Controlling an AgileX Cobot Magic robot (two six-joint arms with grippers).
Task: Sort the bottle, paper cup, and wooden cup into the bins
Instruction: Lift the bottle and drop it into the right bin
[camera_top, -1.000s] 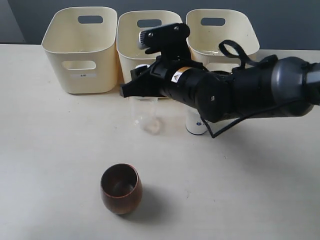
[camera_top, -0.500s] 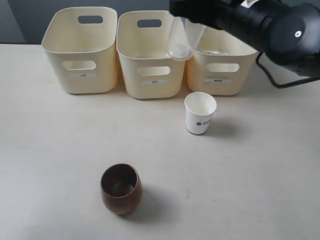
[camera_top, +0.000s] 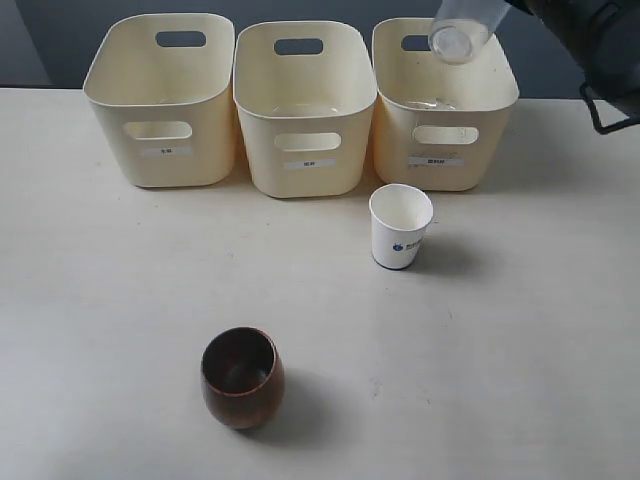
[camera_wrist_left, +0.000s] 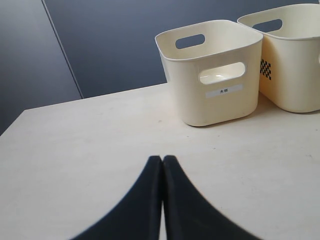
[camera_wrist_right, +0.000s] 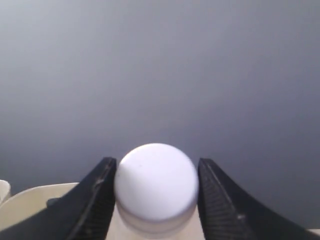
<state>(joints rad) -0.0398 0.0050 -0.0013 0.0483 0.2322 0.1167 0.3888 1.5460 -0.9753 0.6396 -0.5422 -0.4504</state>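
I've got the bottle (camera_top: 462, 30) up off the counter (camera_top: 520, 370) now: a second ago my right arm was low over the middle of the counter reaching at it, half a second ago it hung above the middle bin (camera_top: 305, 105), and now it's tilted in the air over the right bin (camera_top: 445, 100) at the far right of the counter, base facing the exterior camera. So the carry looks about finished; I judge the drop into that bin comes next, first of three items. The right end effector (camera_wrist_right: 156, 200) is clenched on the bottle, fingers (camera_wrist_right: 95, 200) pressed either side just below the white cap (camera_wrist_right: 156, 180) in the right wrist view; in the exterior view the arm is mostly out of frame at the top right. The bottle reads clear, see-through, looks empty, with a pale round base. Light thin plastic, so I expect it to bounce a bit when let go. Paper cup (camera_top: 400, 226) hasn't moved, upright near the front of the right bin, blue logo facing out. Wooden cup (camera_top: 241, 377) same spot, upright near the near edge, left of centre, dark and rounded. The left bin (camera_top: 160, 95) looks empty; the right bin may hold something pale, can't tell. Left end effector (camera_wrist_left: 162, 200) is parked low over the counter, fingers closed together on nothing, facing the left bin.
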